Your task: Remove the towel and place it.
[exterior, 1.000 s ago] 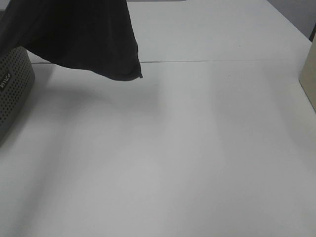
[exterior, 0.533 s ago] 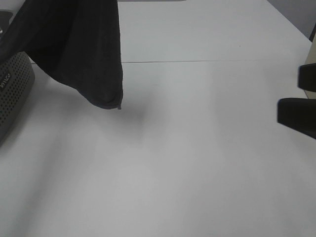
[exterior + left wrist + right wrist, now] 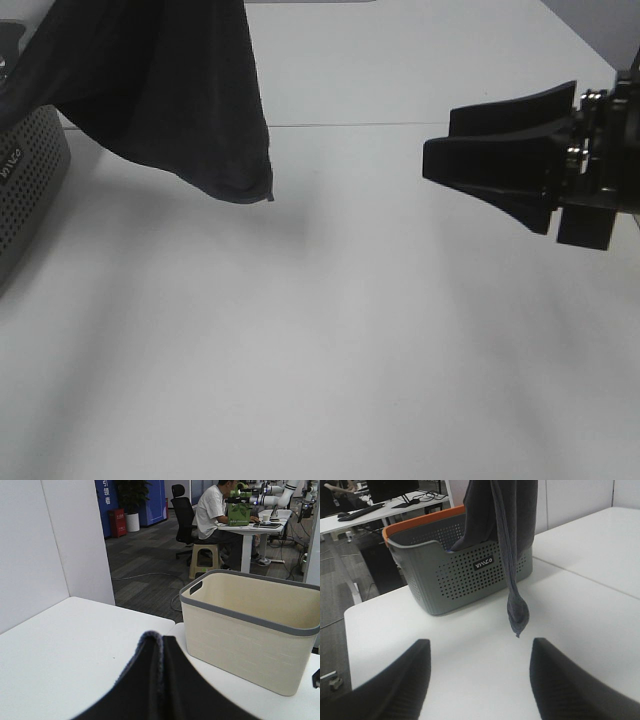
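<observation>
The dark towel (image 3: pixel 170 90) hangs in the air at the upper left, its lowest corner well above the white table (image 3: pixel 330 350). It hangs in front of the grey perforated basket (image 3: pixel 25 185). In the left wrist view a pinched fold of the towel (image 3: pixel 160 680) fills the foreground and hides my left gripper's fingers, which are shut on it. My right gripper (image 3: pixel 440 140) is open and empty, reaching in from the right and level with the hanging corner but well apart from it. The right wrist view shows the towel (image 3: pixel 512 555) dangling ahead, between the open fingers (image 3: pixel 395 680).
The grey basket (image 3: pixel 460 575) has an orange rim and stands at the table's left edge. A beige basket with a grey rim (image 3: pixel 250 630) stands on the table's right edge. A table seam (image 3: pixel 400 124) runs across. People and desks are in the background.
My right gripper has come into view from the right and moved left toward the towel. The towel's hanging corner has swung down and then slightly right.
</observation>
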